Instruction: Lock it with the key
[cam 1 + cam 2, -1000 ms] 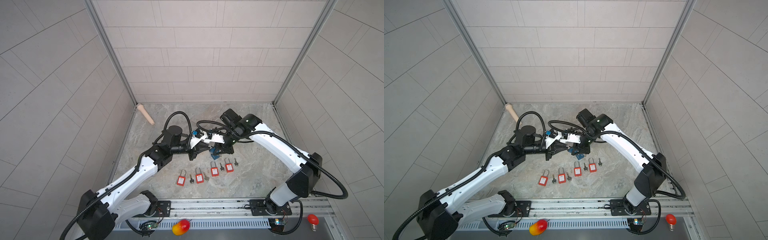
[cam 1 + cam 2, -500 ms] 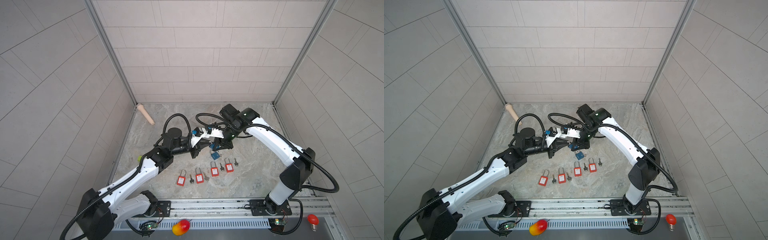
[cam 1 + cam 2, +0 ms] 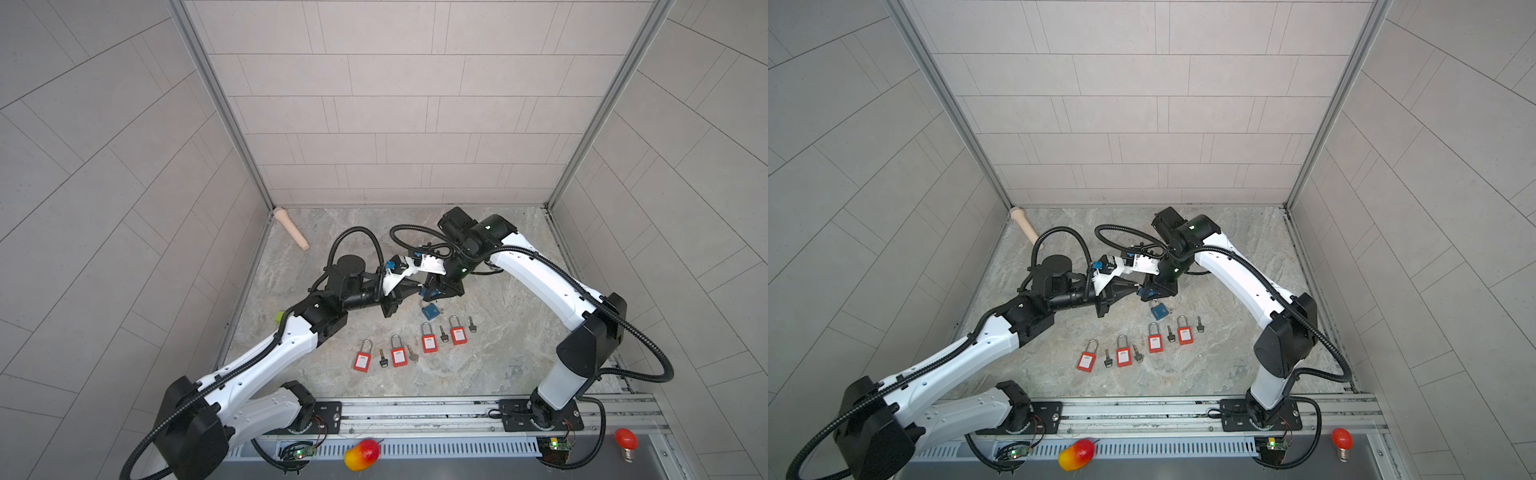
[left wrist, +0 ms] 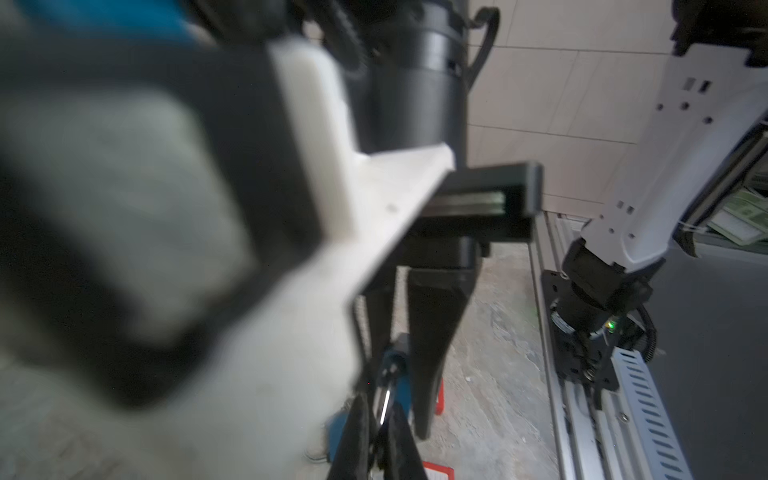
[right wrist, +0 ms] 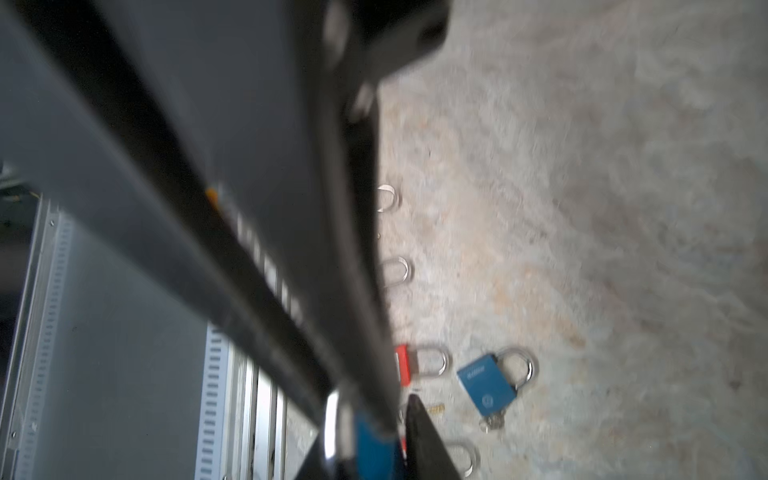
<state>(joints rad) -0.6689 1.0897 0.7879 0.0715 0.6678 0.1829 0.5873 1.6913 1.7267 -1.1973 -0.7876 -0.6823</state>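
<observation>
— The left claw (image 4: 376, 430) is clamped tight, close up to the right claw (image 3: 432, 292) over the middle of the surface (image 3: 507, 332). There's a silvery bit at its tips; key or shackle, I can't make out which.

— And the right claw?

— A blue lock (image 5: 374, 451) sits between its fingers. Whether it's pinching that or gone slack, I cannot tell.

— Any lock lying loose?

— Yes, a blue padlock (image 3: 431, 311) lies flat just in front of both claws, with a key (image 5: 492, 422) touching its bottom end.

— Can you read the brand?

— No. There's a line of white lettering and a round mark on its face, but both are too blurred to read.

— And the row nearer us?

— Four red padlocks (image 3: 429, 344), each with a small key (image 3: 443, 333) beside it. Each has a white label, but the print is too small to read.
</observation>
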